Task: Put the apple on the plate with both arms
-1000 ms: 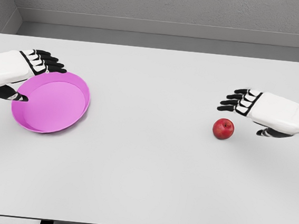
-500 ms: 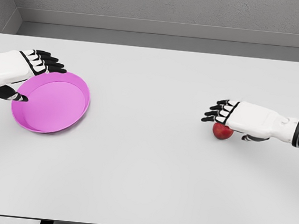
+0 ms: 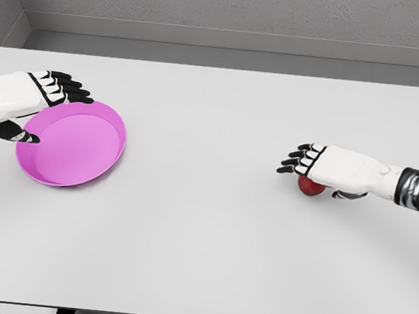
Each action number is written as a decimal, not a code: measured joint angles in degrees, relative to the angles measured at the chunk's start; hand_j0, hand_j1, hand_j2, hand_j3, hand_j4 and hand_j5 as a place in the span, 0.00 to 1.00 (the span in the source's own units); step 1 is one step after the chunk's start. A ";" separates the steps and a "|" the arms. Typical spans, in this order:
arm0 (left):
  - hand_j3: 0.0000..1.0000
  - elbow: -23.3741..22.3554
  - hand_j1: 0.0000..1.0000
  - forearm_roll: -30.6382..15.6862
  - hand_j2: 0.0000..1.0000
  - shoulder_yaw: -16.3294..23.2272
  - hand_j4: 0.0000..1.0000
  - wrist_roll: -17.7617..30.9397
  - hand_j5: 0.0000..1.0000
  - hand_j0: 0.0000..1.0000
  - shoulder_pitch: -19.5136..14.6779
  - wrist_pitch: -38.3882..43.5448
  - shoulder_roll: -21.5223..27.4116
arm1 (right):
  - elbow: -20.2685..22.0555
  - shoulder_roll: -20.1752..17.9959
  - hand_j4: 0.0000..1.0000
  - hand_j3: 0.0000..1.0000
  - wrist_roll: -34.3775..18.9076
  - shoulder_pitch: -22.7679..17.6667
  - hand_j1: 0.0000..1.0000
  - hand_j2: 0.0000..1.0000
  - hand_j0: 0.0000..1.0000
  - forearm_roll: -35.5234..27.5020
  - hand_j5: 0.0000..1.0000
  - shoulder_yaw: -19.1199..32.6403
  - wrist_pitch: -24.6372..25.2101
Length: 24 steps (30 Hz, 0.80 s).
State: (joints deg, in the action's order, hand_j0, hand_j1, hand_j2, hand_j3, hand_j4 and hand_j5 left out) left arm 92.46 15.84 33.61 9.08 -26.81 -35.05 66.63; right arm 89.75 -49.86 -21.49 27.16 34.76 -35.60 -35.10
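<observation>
Red is the apple point(image 3: 310, 186), sitting on the white table point(image 3: 202, 238) far to the right. The right hand point(image 3: 326, 168) is flat on top of it, fingers spread, not gripping. The pink plate point(image 3: 71, 144) is far left, beside the spread left hand point(image 3: 22, 102).

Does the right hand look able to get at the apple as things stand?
Probably yes. The right hand sits directly over the apple, fingers extended and not closed on it, and nothing on the table stands between them.
</observation>
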 measured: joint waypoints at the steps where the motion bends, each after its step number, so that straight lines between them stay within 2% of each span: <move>1: 1.00 0.00 1.00 0.00 1.00 0.00 1.00 0.00 1.00 1.00 0.00 0.00 0.00 | -0.12 0.05 1.00 1.00 -0.02 0.00 1.00 1.00 1.00 0.09 1.00 -0.08 0.00; 6: 1.00 0.00 1.00 0.00 1.00 0.06 1.00 0.00 1.00 1.00 0.00 0.00 0.00 | -1.21 0.78 0.99 0.99 -0.04 0.09 0.99 0.99 0.99 0.98 0.99 -0.25 0.00; 16: 1.00 0.00 1.00 0.00 1.00 0.02 1.00 0.00 1.00 1.00 0.00 0.00 0.00 | -2.43 1.31 0.83 0.83 -0.06 0.44 0.83 0.83 0.83 1.94 0.83 -0.29 0.00; 17: 1.00 0.00 1.00 0.00 1.00 0.01 1.00 0.00 1.00 1.00 0.00 0.00 0.00 | -2.45 1.32 0.79 0.79 -0.06 0.44 0.79 0.79 0.79 2.06 0.79 -0.29 0.00; 24: 1.00 0.00 1.00 0.00 1.00 0.00 1.00 0.00 1.00 1.00 0.00 0.00 0.02 | -2.48 1.32 0.72 0.72 -0.06 0.44 0.72 0.72 0.72 2.51 0.72 -0.31 0.00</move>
State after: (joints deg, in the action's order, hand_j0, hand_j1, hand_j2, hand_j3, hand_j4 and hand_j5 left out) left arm 92.46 15.84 33.62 9.08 -26.81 -35.05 66.65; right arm 87.27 -48.54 -21.55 27.60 37.28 -35.91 -35.10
